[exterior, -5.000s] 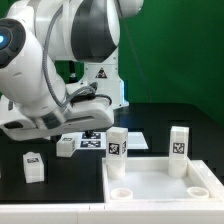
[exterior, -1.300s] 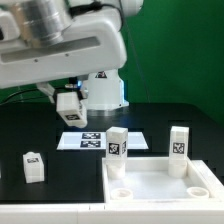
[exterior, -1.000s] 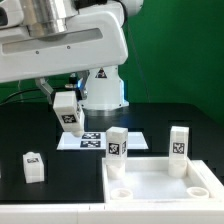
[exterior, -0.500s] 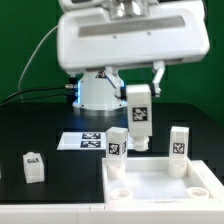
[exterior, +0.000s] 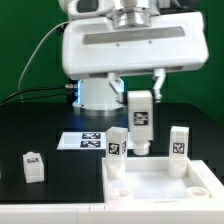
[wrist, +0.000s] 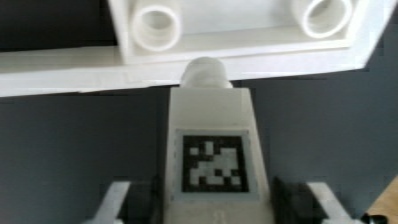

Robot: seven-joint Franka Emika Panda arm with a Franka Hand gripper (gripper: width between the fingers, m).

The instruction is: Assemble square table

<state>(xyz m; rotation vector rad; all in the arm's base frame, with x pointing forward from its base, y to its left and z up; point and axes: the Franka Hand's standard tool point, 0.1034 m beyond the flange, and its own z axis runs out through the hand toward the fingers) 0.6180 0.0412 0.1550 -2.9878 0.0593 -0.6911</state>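
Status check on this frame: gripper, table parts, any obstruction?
Gripper shut on leg, held upright above tabletop slab. Two legs stand at slab's far rim, one loose. Nothing blocking.

The surface (exterior: 180,125) is black and flat. On it lies the white slab (exterior: 160,182), at the front toward the exterior view's right. The marker board (exterior: 95,142) lies flat behind it, near the middle. One small white leg (exterior: 33,166) lies alone at the exterior view's left.
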